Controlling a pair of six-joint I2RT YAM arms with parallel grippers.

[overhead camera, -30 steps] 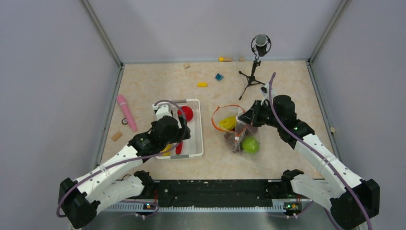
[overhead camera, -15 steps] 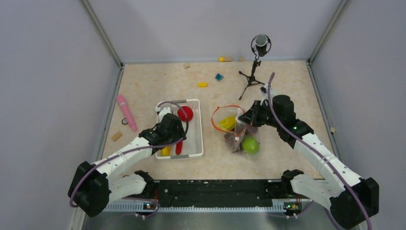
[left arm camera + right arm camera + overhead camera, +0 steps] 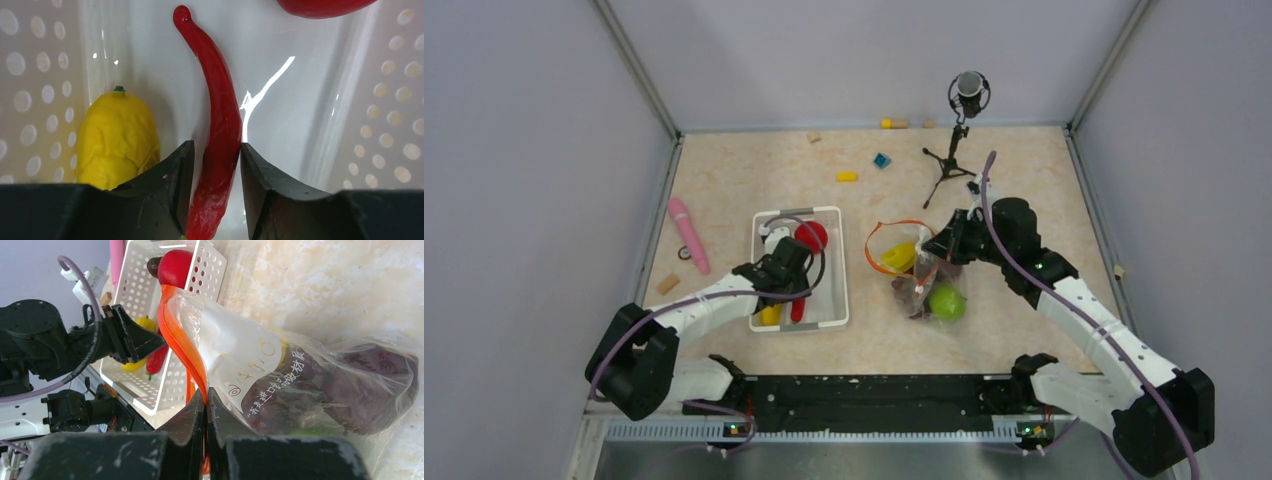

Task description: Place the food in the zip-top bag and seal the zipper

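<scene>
Four pieces of food lie in the white basket (image 3: 839,272): one red apple (image 3: 812,236) at its far end, one maroon fruit (image 3: 154,264) just beside the apple, and one yellow fruit (image 3: 117,137) and one red chili (image 3: 217,100) side by side at its near end. The left gripper (image 3: 216,147) reaches into the basket's near end with its two fingers apart on either side of the chili. One finger touches the chili and a thin gap shows at the other, so it straddles rather than clamps. Just right of the basket lies the one zip-top bag (image 3: 240,355), its mouth turned toward the basket and its orange-red zipper (image 3: 175,335) bowed into an open loop. Three items show inside it: one yellow piece (image 3: 902,256), one green fruit (image 3: 946,302) and one bunch of dark purple grapes (image 3: 350,385). The right gripper (image 3: 205,405) is pinched closed on the zipper, at the part of the loop farthest from the basket. One pink stick (image 3: 688,233) lies left of the basket. Beyond the basket sit one yellow block (image 3: 847,177) and one blue block (image 3: 882,160).
</scene>
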